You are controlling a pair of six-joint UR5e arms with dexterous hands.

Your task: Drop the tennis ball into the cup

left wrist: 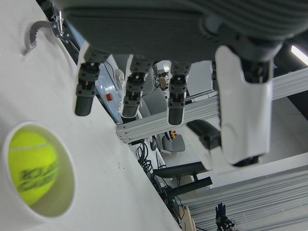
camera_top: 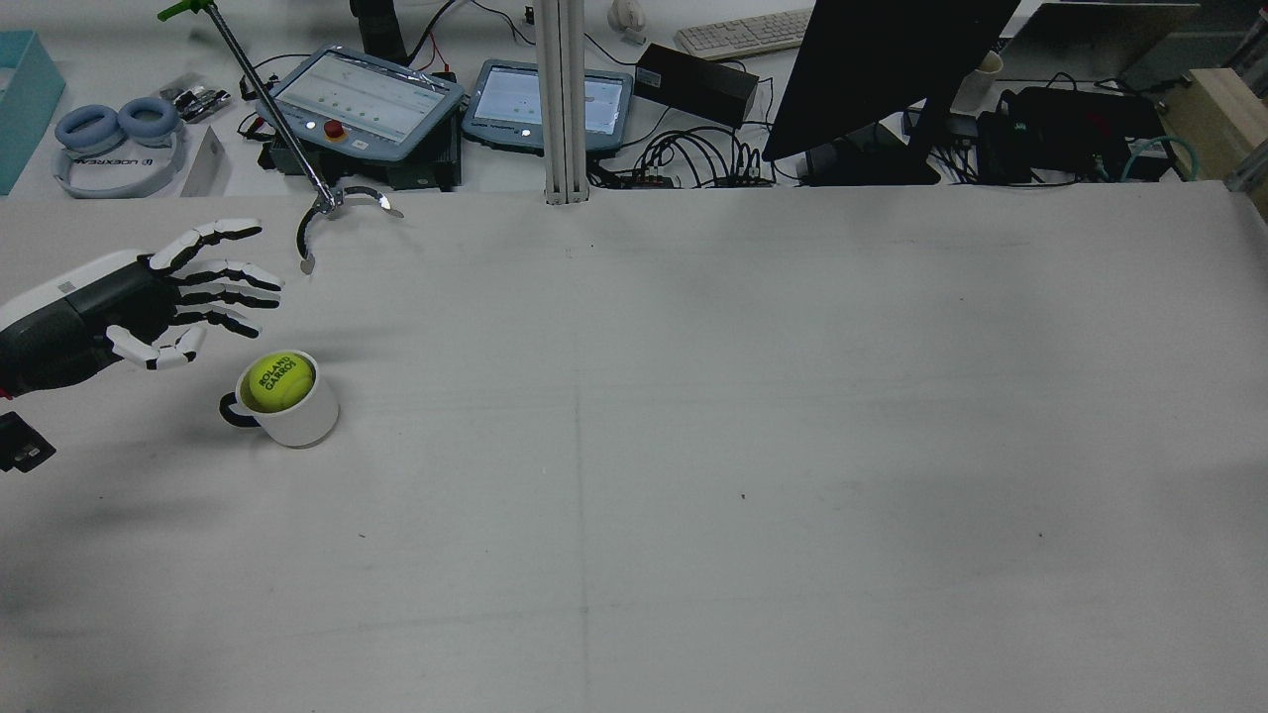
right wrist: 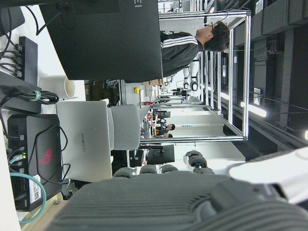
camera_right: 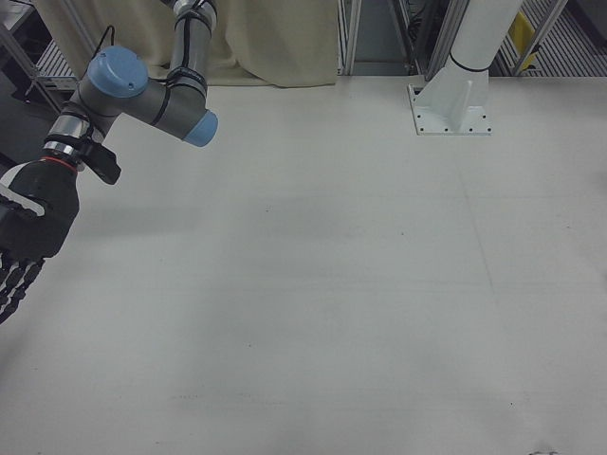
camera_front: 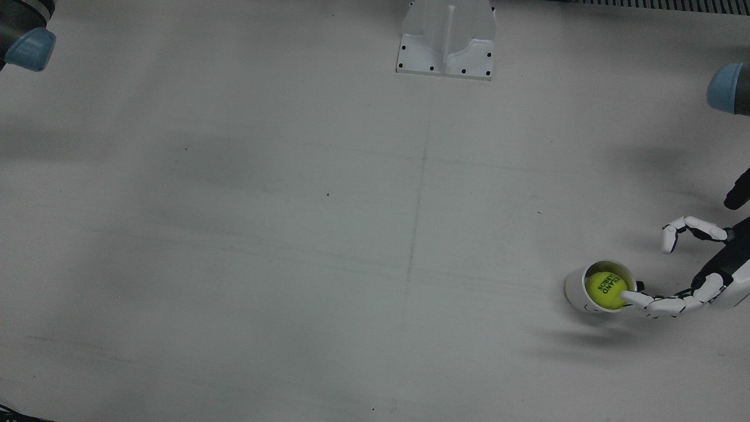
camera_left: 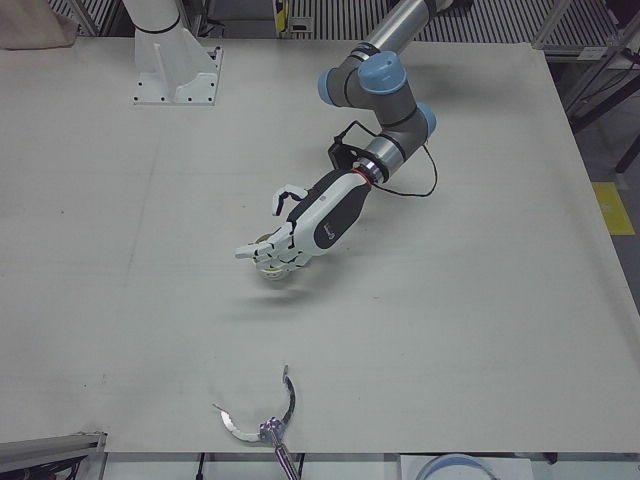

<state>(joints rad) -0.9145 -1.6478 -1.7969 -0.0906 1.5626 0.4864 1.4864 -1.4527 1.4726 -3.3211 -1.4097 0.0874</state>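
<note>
The yellow-green tennis ball point(camera_front: 606, 290) sits inside the white cup point(camera_front: 576, 293), which stands upright on the table near its left side. The rear view shows the ball point(camera_top: 279, 381) in the cup point(camera_top: 302, 423), with the dark handle towards my left hand point(camera_top: 149, 307). That hand point(camera_front: 723, 258) is open and empty, fingers point(camera_front: 662, 303) spread, one fingertip over the cup's rim. The left hand view shows the ball point(left wrist: 31, 168) in the cup point(left wrist: 68, 185) below the spread fingers point(left wrist: 134, 89). My right hand point(camera_right: 33, 227) hangs empty at the table's other side, fingers loosely apart.
A metal grabber tool point(camera_top: 332, 208) lies at the far table edge close behind my left hand; it also shows in the left-front view point(camera_left: 265, 425). A white pedestal point(camera_front: 446, 41) stands at the robot's side. Tablets, cables and a monitor point(camera_top: 882, 79) sit beyond the table.
</note>
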